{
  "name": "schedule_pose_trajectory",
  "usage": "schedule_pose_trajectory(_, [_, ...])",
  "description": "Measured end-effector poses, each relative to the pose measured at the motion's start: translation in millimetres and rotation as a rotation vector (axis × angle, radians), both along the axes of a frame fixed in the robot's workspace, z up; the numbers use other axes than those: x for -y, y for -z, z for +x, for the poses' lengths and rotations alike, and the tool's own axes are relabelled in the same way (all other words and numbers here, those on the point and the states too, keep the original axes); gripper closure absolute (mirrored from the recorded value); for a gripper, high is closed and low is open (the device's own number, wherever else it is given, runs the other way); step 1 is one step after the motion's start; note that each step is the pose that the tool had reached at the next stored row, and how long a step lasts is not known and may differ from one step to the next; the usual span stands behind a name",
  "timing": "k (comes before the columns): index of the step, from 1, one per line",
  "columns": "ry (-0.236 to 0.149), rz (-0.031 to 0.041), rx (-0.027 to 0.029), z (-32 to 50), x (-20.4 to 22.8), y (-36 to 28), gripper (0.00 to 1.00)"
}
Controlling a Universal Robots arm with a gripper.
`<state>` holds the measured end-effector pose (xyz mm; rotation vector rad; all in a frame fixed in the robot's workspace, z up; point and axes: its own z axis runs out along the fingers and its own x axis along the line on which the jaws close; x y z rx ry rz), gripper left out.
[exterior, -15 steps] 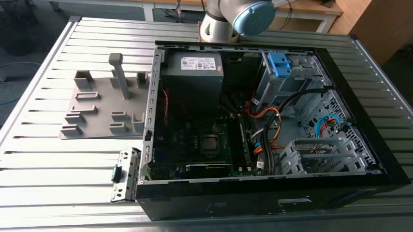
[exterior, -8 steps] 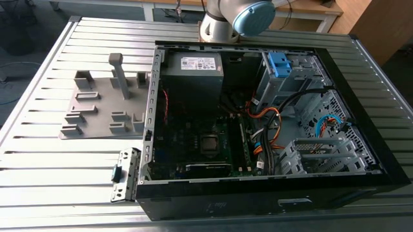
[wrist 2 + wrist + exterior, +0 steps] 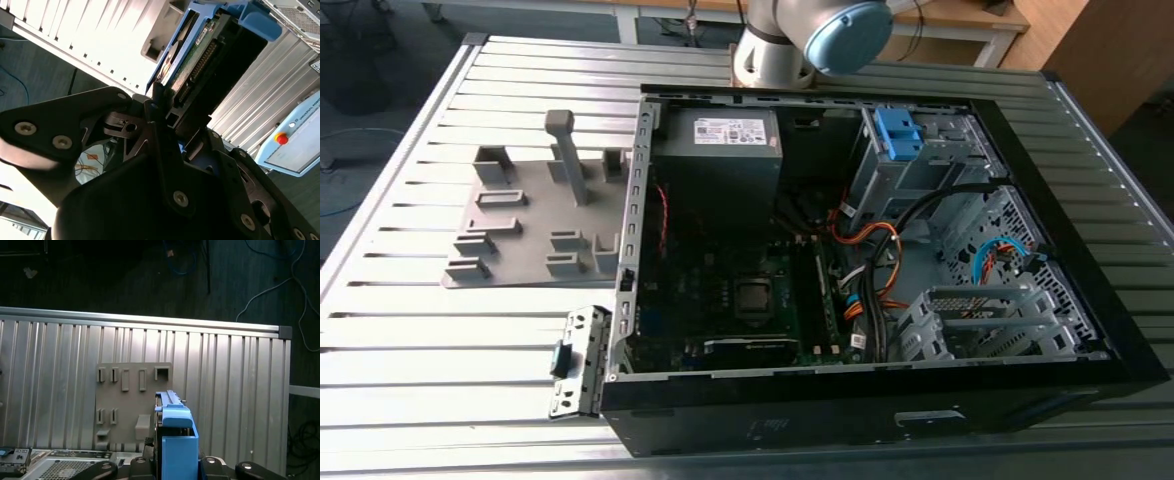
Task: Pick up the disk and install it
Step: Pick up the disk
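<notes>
**A:** Where is the disk (image 3: 200, 55)?

**B:** Off the table, held edge-on. The gripper (image 3: 175, 122) is closed tight on one end of it, and the blue bracket (image 3: 177, 440) juts out free.

**A:** Why hold it that way?

**B:** My guess is that it keeps the bracket's tabs clear for seating. The grey holder plate (image 3: 130, 405) lies below on the ribbed table (image 3: 240, 390), beside the open computer case (image 3: 881, 425).
</notes>
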<state>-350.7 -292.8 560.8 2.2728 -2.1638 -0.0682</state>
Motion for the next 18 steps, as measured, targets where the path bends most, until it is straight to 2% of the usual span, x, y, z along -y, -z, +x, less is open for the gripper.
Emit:
schedule_pose_trajectory(7, [0.000,-0.0001,-0.0010,21.0,4.3,0.4,0.64])
schedule_pose_trajectory(18, [0.000,0.0000,-0.0013,46.1,9.1,0.9,0.64])
